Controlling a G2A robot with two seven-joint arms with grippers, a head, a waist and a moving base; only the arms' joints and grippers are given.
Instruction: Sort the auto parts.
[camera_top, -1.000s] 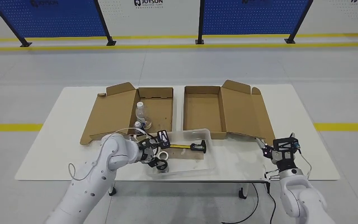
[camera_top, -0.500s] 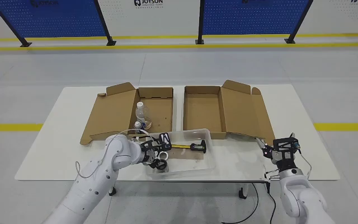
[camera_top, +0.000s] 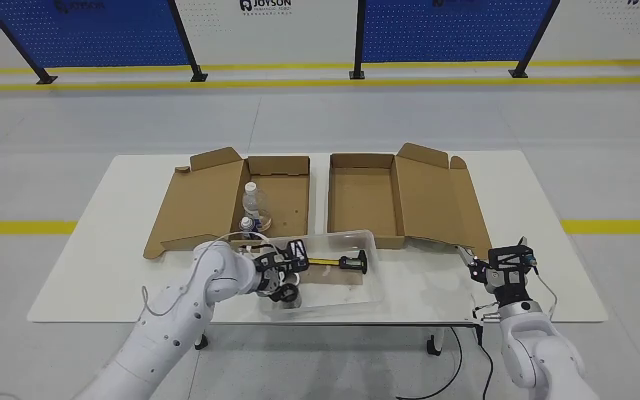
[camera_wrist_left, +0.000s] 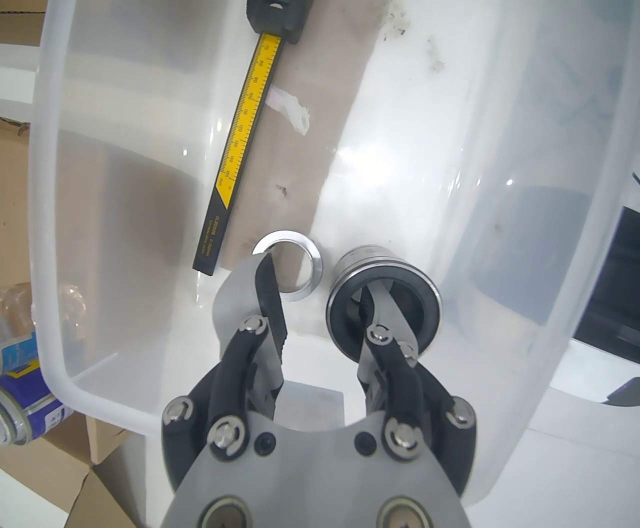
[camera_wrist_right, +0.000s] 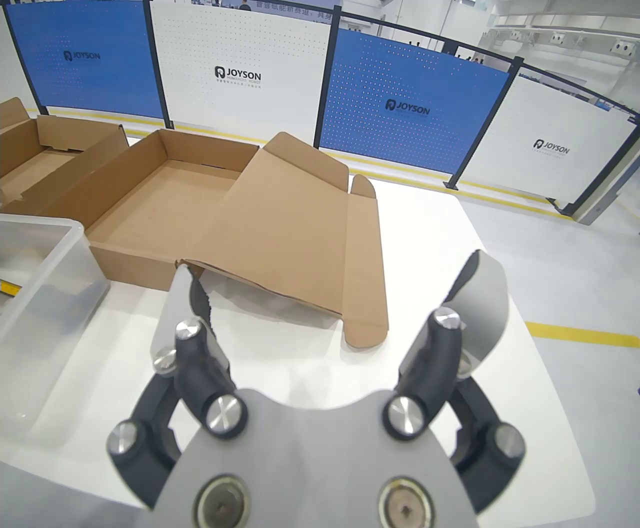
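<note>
The left gripper (camera_wrist_left: 316, 282) is down inside the clear plastic bin (camera_wrist_left: 50, 300), at the end of the bin nearest the robot; its jaws are partly apart and straddle the wall of a cylindrical bearing (camera_wrist_left: 387, 260), a metal sleeve with a black lining that stands on end on the bin floor; one finger is inside the bore, against or very close to the black lining, while the other finger (camera_wrist_left: 270, 295) is outside, with a clear gap between its pad and the sleeve's outer wall, so the bearing is not clamped; that outer finger overlaps the edge of a flat metal ring (camera_wrist_left: 314, 267) that lies just beside the bearing, though whether it touches the ring cannot be told; beyond the ring lies a measuring gauge with a yellow scale (camera_wrist_left: 240, 135) and a black head, stretched along the bin floor away from the gripper

The right gripper (camera_wrist_right: 331, 264) hangs above the bare white table (camera_top: 130, 200) near its front right corner, jaws spread wide and holding nothing; it is well apart from the bin and faces the folded-out flap of the right cardboard box (camera_wrist_right: 165, 200), which is open

The left cardboard box (camera_top: 285, 195) sits beside the right one behind the bin, also open, with a clear plastic bottle (camera_top: 253, 200) standing in it
</note>
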